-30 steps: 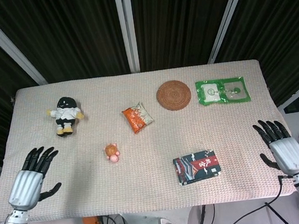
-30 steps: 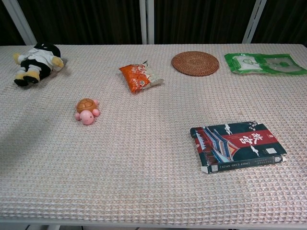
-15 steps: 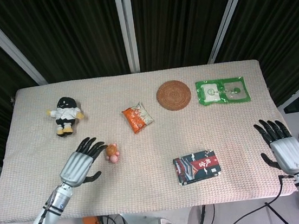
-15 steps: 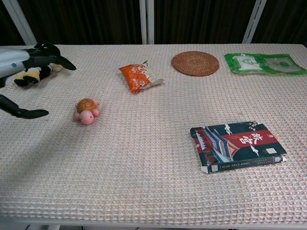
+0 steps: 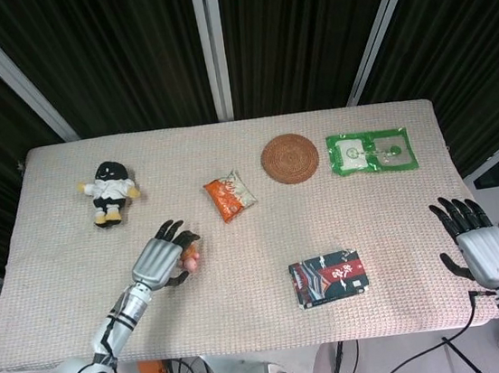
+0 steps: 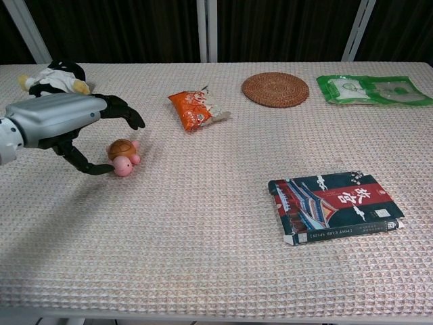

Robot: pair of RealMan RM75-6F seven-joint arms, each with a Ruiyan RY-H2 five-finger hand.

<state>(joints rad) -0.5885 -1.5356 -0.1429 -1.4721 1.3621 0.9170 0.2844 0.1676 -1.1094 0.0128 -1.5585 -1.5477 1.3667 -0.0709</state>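
Observation:
A small pink turtle toy [image 6: 122, 156] with an orange shell lies on the woven cloth left of centre, partly covered in the head view [image 5: 188, 260]. My left hand [image 5: 160, 259] [image 6: 59, 120] hovers right over it, fingers spread above and thumb low beside it, not closed on it. My right hand [image 5: 477, 246] hangs open off the table's right edge, seen only in the head view, holding nothing.
A black-and-white plush doll [image 5: 108, 191] sits at the back left. An orange snack packet [image 5: 230, 196], a round woven coaster [image 5: 289, 158] and a green packet [image 5: 371, 151] lie further back. A dark book [image 5: 329, 277] lies at the front right of centre.
My left hand has swept from the table's front-left corner rightward and forward to the turtle toy. The right hand has shifted slightly outward.

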